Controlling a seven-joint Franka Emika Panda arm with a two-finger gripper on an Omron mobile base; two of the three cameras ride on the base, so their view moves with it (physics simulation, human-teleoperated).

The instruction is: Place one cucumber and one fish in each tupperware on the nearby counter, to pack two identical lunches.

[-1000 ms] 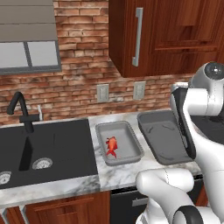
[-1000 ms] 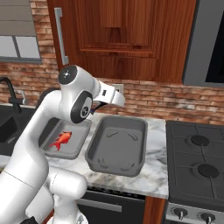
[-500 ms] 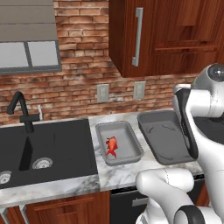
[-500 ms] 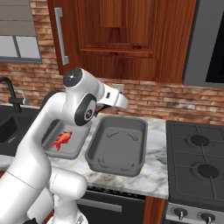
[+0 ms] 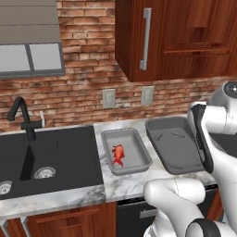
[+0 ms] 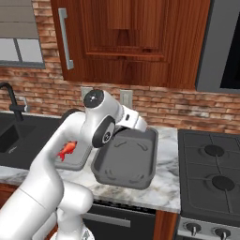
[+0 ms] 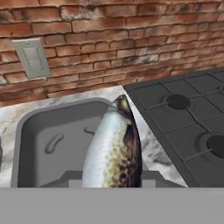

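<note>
Swinging rightward since a second ago, the arm has carried its wrist from beside the left edge to over the near left part of the larger tupperware [image 6: 125, 160]. Closed on a silver, brown-speckled fish [image 7: 113, 148], the claw holds it pointing away, above that grey tub's right side. Left of it on the white worktop [image 5: 139, 180] sits the smaller tupperware [image 5: 126, 152] with a red fish [image 5: 118, 154] inside. Beyond stands a brick wall [image 7: 109, 39].
</note>
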